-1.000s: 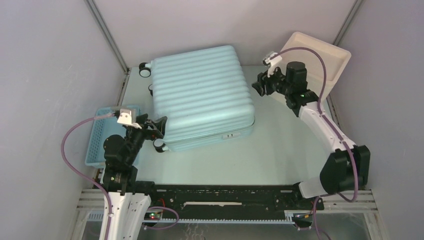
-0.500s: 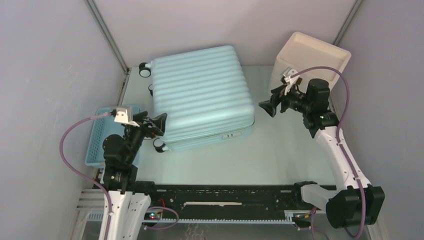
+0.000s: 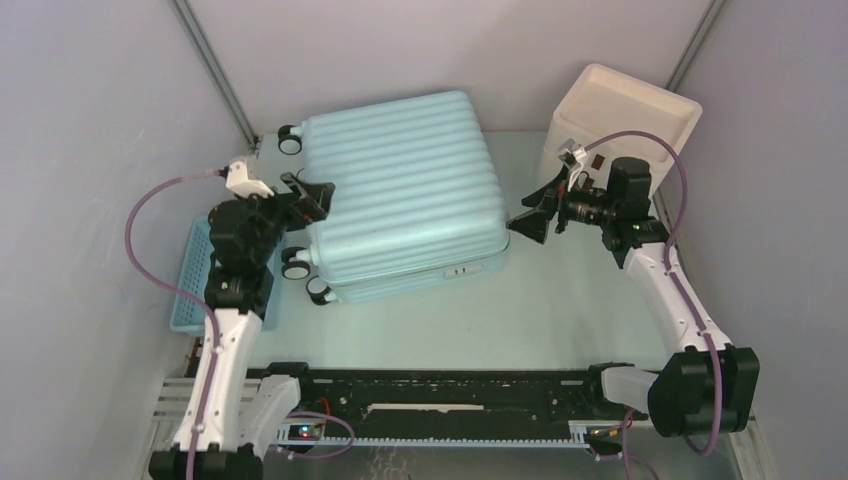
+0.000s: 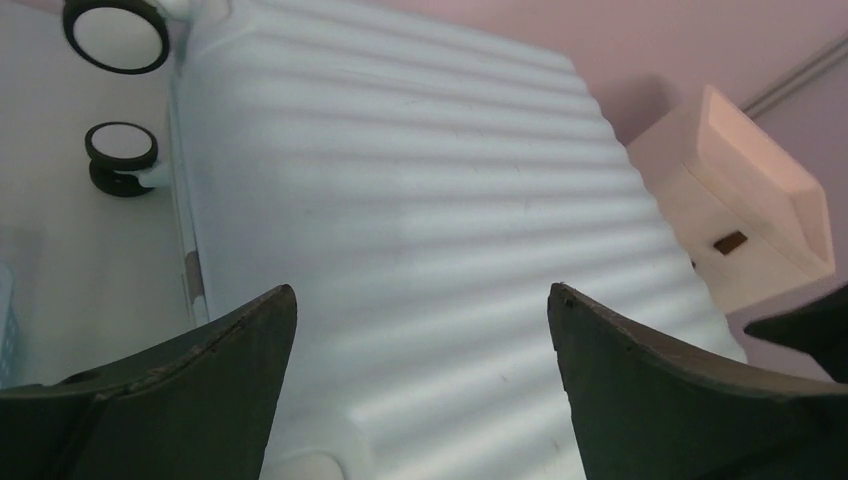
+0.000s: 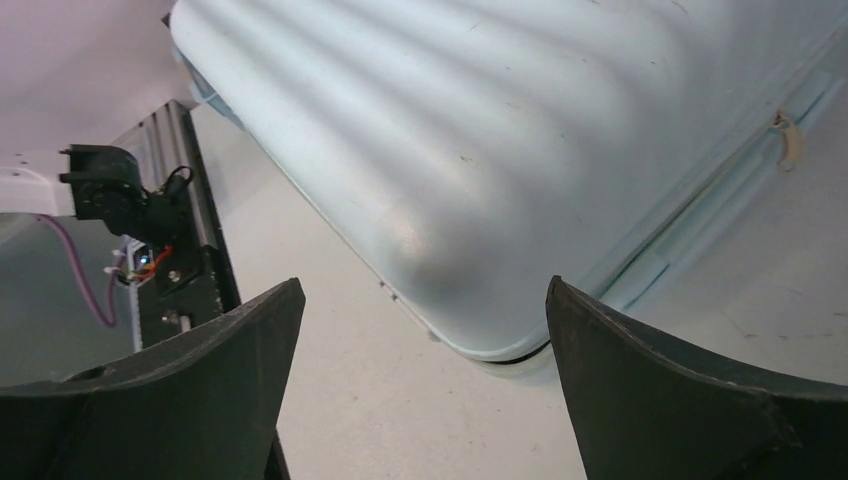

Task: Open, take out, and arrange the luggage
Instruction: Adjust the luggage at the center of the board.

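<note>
— How many things are counted on the desk (image 3: 560,310)?

— One luggage (image 3: 400,190) is counted. It is laid flat and shut, ribbed shell upward, toward the far left corner. Three of its wheels (image 3: 290,143) are made out from above, all at its left end. One cream box (image 3: 620,110) is set at the far right corner, and one blue basket (image 3: 195,290) at the left edge.

— And the claws?

— Two are counted. The left claw (image 3: 312,192) is spread wide over the luggage's left end. The right claw (image 3: 530,208) is also spread wide, just beside the luggage's right side.

— Can any writing be read?

— A small plate (image 3: 457,270) is seen on the luggage's near side, but it is too small to be read. One brown tab (image 4: 731,241) is seen on the box.
</note>
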`<state>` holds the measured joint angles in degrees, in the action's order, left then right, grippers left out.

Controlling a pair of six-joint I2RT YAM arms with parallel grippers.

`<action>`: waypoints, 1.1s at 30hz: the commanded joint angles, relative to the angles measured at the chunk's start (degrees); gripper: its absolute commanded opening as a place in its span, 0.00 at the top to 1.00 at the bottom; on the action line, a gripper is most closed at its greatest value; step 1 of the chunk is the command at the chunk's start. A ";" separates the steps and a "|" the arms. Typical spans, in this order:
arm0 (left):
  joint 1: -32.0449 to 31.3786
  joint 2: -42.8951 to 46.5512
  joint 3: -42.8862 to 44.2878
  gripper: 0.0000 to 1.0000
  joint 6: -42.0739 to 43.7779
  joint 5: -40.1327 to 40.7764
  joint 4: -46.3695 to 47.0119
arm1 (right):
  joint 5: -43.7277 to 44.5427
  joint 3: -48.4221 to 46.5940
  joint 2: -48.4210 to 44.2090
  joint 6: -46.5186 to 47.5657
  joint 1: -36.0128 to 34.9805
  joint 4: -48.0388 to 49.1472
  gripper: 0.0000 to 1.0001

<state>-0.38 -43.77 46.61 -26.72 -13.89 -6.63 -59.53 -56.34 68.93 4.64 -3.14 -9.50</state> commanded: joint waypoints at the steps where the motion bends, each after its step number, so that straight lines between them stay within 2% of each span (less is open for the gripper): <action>1: 4.23 -7.30 7.16 0.00 -6.26 -2.94 -0.86 | -3.09 -0.34 0.79 -7.33 0.15 4.62 0.00; 7: 7.79 -16.34 11.88 0.00 -8.18 -4.78 -3.36 | -0.09 -0.25 2.18 -15.69 0.13 7.90 0.00; 14: 7.99 -23.60 15.75 0.00 -4.67 -2.66 -5.64 | 1.61 -0.26 3.67 -21.42 -0.01 8.97 0.00; 18: 7.97 -27.98 17.53 0.01 -3.23 -3.31 -6.82 | 3.62 0.28 5.28 -29.32 -0.29 13.44 0.00; 22: 7.97 -30.62 16.85 0.06 -3.14 -8.43 -5.83 | 4.86 2.41 6.57 -37.20 -1.59 19.17 0.00; 27: 8.00 -32.16 15.86 0.14 -2.83 -12.22 -5.49 | 8.27 2.49 8.59 -36.71 -5.78 17.85 0.01; 33: 7.65 -33.46 15.15 0.31 -1.52 -21.08 -5.27 | 7.41 2.46 8.39 -36.60 -8.60 13.91 0.12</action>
<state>8.43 -75.75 60.77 -30.85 -24.45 -10.66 -50.17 -53.71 77.58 -30.02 -8.67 5.72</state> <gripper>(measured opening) 0.755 0.910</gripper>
